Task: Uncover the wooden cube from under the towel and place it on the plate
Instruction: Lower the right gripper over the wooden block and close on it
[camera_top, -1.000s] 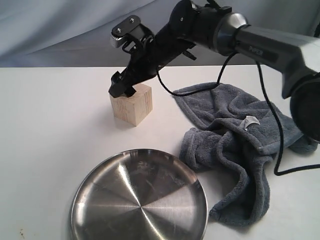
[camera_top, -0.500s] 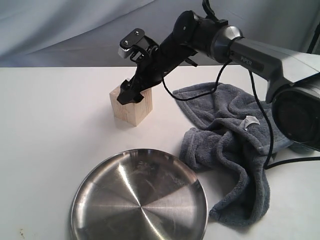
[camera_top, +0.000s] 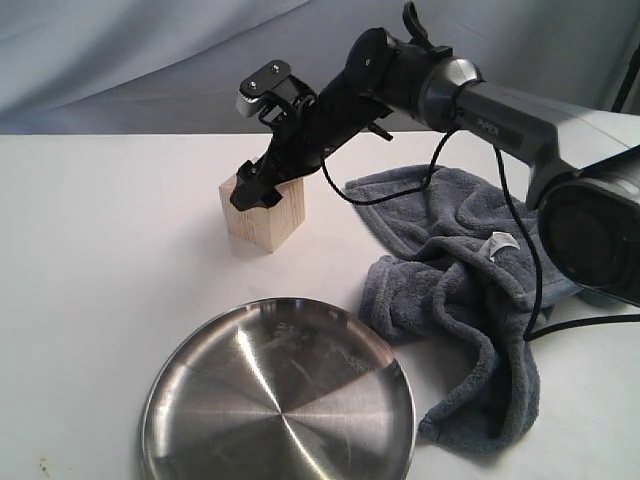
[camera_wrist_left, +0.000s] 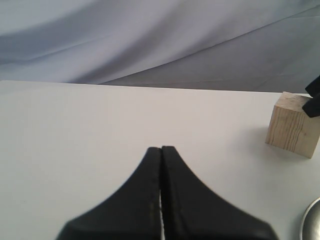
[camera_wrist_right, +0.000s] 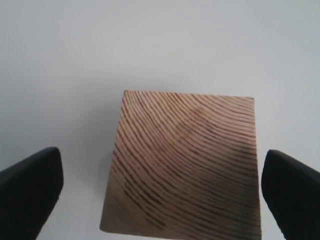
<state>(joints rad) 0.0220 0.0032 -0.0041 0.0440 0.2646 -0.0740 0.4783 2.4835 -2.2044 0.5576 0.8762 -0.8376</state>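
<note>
The wooden cube stands uncovered on the white table, left of the towel. My right gripper reaches across from the right and sits over the cube's top, open. In the right wrist view its fingers flank the grain-lined cube with a gap on each side. The shiny steel plate lies at the front, nothing on it. My left gripper is shut on nothing, high over bare table well away from the cube; it does not show in the exterior view.
The grey towel lies crumpled at the right with its white tag up, and a black cable runs across it. A grey cloth backdrop hangs behind the table's far edge. The plate's rim shows in the left wrist view.
My right gripper has moved from behind the cube's left edge to over its top and settled lower, fingers astride it. Cube, towel and plate have stayed put.
</note>
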